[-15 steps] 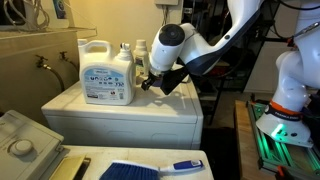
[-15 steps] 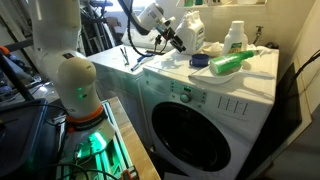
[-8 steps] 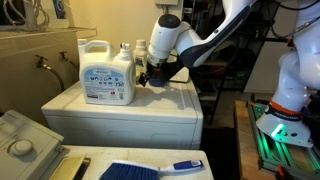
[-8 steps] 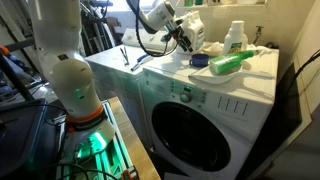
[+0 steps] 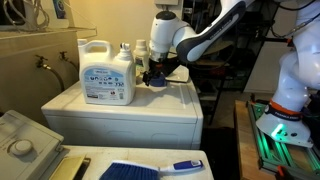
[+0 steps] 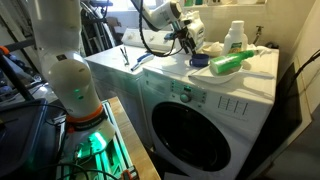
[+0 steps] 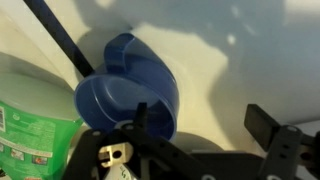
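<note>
Blue cup (image 7: 130, 85), looks like thin moulded plastic w/ nothing visible inside, so prob. very light, stiff enough but the wall may flex if squeezed hard. It's smooth & glossy, so slippery, and being round and upright it could tip or skid away at a nudge. It's not fragile. Best hold, I'd judge, is across the body just below the rim, one finger each side, or one finger inside the mouth and one outside on the wall. Its axis runs roughly upright from the washer top (image 7: 240, 55); the cup is short, so the long axis is only weakly marked. In the wrist view the open mouth faces up, twd the camera, and the closed end points down, away from it. The cup sits right beside the green bottle's end; whether they touch I can't tell. In an exterior view the cup (image 6: 199, 60) shows on the arm's side of the green bottle (image 6: 228, 63), which lies on its side. The pincer (image 7: 200, 120) stands wide open w/ nothing held: one finger is in front of the cup's mouth, the other well off on the side away from the green bottle, so the cup is only partly betw. them. A big white jug (image 5: 107, 72) stands upright, well apart from the green bottle.
</note>
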Robot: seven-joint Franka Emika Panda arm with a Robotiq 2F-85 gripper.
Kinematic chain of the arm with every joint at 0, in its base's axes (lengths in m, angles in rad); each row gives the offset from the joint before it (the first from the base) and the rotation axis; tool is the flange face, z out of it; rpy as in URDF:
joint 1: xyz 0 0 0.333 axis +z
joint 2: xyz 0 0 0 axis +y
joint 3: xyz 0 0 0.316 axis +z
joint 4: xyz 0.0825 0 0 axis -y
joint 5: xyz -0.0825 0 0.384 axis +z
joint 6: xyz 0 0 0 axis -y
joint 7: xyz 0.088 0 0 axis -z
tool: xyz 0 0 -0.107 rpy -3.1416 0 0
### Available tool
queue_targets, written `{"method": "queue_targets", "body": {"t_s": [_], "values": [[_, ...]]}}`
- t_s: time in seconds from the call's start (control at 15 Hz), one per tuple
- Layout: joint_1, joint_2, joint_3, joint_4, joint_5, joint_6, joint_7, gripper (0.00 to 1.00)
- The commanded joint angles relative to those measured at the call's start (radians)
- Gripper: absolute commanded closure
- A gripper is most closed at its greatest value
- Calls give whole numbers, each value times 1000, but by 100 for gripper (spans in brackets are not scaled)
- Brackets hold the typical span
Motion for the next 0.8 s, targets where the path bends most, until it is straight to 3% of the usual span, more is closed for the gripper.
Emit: {"method": "queue_targets", "body": {"t_s": [0.0,0.07,0.4,0.53,0.73], "values": [[15,25,-28,9,43,-13,-78,7],[21,32,-35,13,35,-24,-81,26],[70,62,-54,40,-31,-80,-85,65],[64,46,-33,38,29,-53,-133,81],[31,-1,1,13,213,31,-250,99]]}}
